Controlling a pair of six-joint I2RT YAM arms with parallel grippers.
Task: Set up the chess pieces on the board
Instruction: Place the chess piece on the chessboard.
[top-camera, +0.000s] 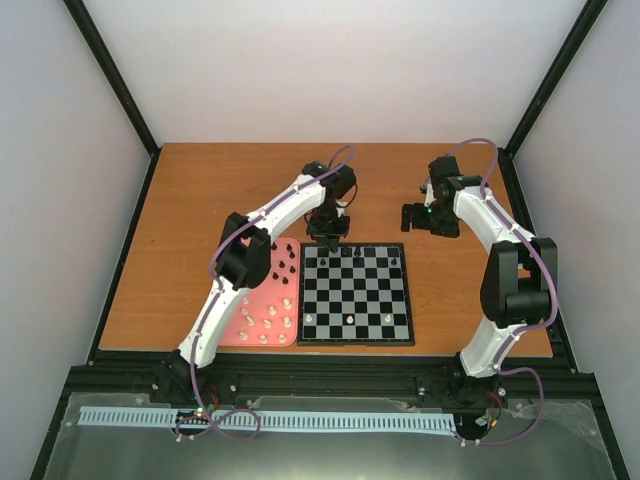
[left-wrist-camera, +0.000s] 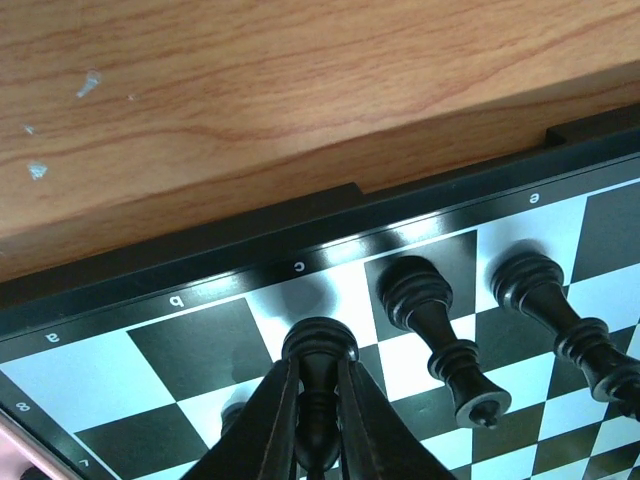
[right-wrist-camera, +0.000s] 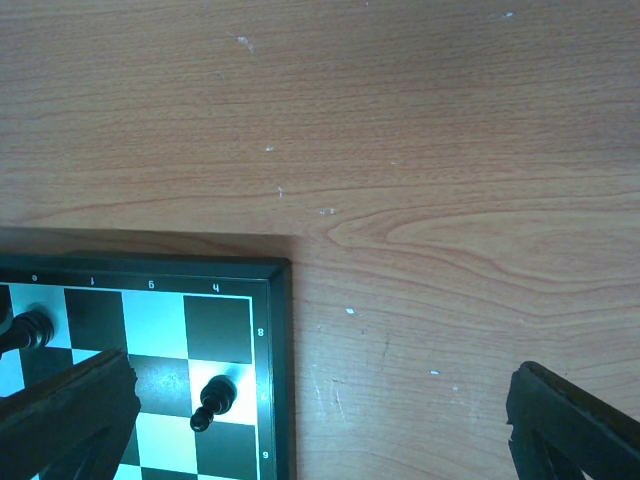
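Board (top-camera: 370, 290) on wooden table (top-camera: 200, 200); we read a, b, c, e, 8 along border. Right gripper (right-wrist-camera: 320, 430) spread wide, empty, above table off board corner. Left gripper (left-wrist-camera: 318, 372) narrow, pinching black chess piece (left-wrist-camera: 320, 340) at c-file edge square.

Overhead, wrist close-ups; common board (top-camera: 370, 300)

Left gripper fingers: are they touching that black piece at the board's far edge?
Touching. The left wrist view shows both fingers of the left gripper pressed against the stem of the black piece, with no gap on either side.
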